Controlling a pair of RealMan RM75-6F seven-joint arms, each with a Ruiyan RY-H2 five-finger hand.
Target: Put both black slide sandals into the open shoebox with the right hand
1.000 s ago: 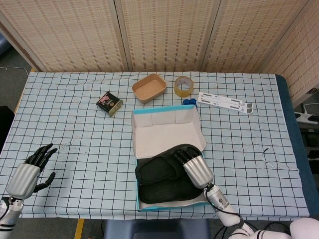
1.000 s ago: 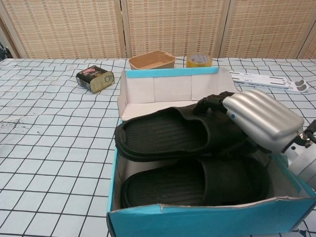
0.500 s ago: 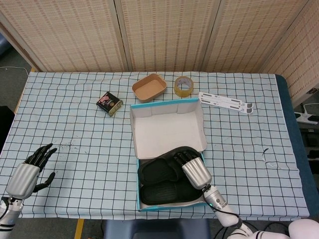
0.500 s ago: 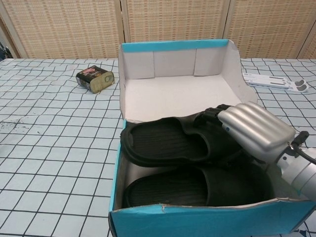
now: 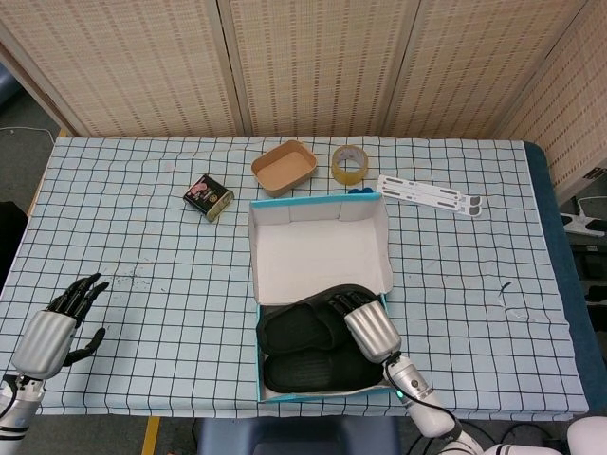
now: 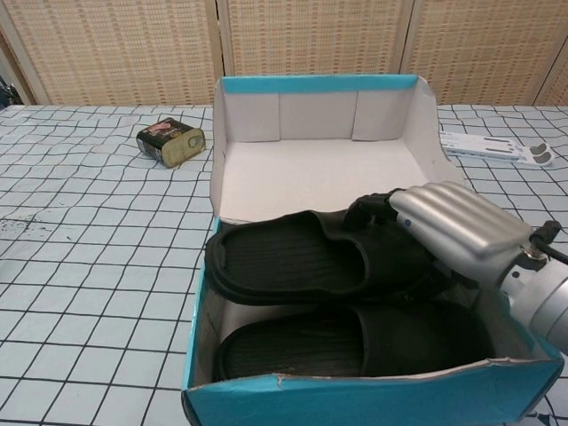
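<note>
Both sandals (image 6: 302,266) inside shoebox (image 6: 319,84), upper under right hand (image 6: 453,231).

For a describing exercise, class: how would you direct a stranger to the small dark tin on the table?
Start at the blue-edged shoebox in the table's middle, then look past its far left corner. The tin lies there on its side, left of the brown paper bowl; it alone is dark with a pink label.

Open shoebox (image 6: 311,93), lid upright at far side, holding two sandals: far sandal (image 6: 293,257), near sandal (image 6: 337,342). Right hand (image 6: 453,231) apparently grips the far sandal's strap. Tin (image 6: 170,142) far left.
</note>
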